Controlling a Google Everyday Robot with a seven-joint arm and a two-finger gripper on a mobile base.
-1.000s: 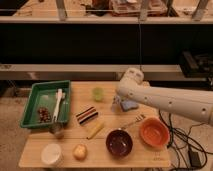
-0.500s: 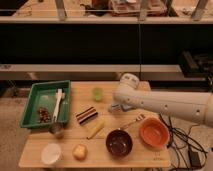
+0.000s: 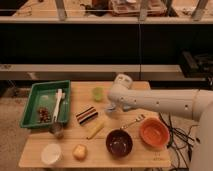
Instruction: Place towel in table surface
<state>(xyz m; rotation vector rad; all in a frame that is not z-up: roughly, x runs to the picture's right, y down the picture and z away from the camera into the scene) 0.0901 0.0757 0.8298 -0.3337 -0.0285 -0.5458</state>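
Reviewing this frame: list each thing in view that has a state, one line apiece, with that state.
Claw: low over the table surface, between green cup and fork; towel partly visible under it.
Green tray: on the table's left, holding a white utensil and dark bits.
Dark bowl: upright, looks empty.
Orange bowl: upright, looks empty.
Green cup: upright.
White cup: upright, front left corner.
Fork: lying flat.
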